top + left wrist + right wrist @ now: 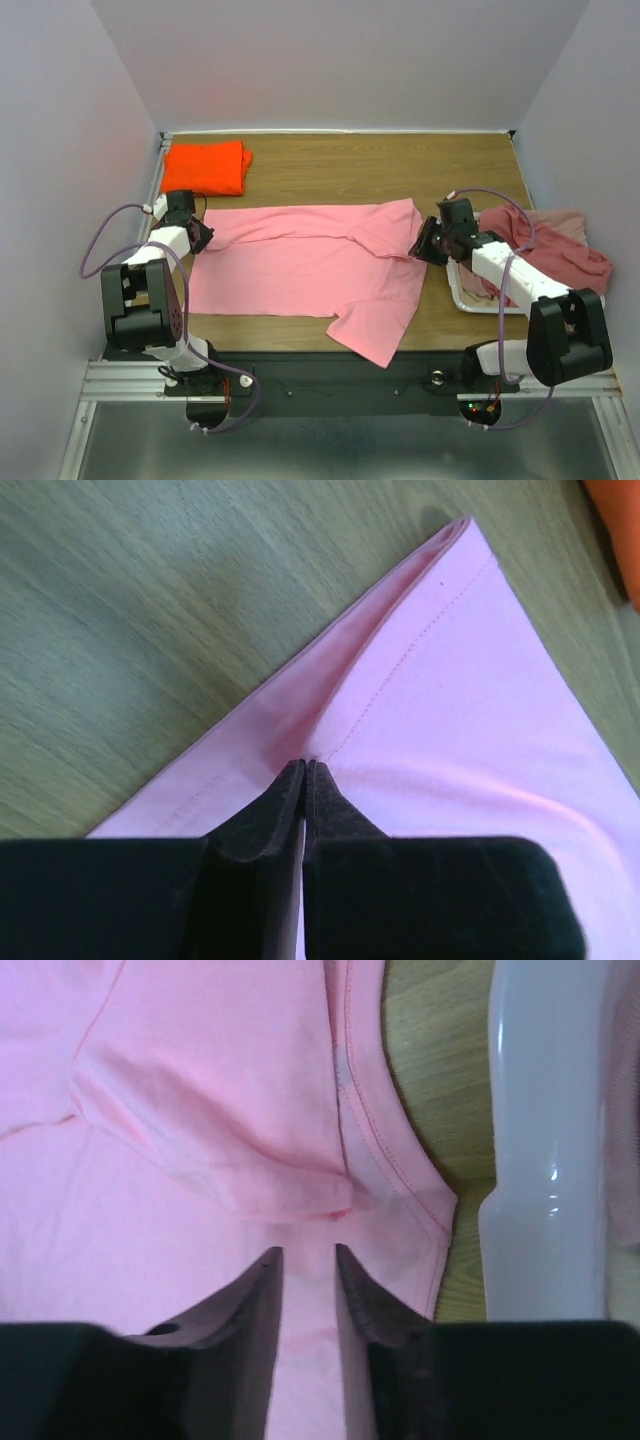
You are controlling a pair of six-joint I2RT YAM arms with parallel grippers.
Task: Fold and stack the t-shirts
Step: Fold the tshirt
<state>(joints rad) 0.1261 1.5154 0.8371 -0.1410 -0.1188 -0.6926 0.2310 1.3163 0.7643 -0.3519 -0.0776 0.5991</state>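
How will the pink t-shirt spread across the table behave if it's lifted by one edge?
Probably floppy: the pink t-shirt lies flat with soft wrinkles near its collar, so it should drape and sag. Likely light: the thin stitched hem folds easily. One sleeve overhangs the table edge, so it may drag or slide.

The scene is lit brightly and evenly, with only soft shadows cast. Glare is seen on the white tray (545, 1175). The wrist views are slightly blurred.

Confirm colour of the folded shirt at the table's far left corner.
Bright orange. The folded shirt shows best in the top external view.
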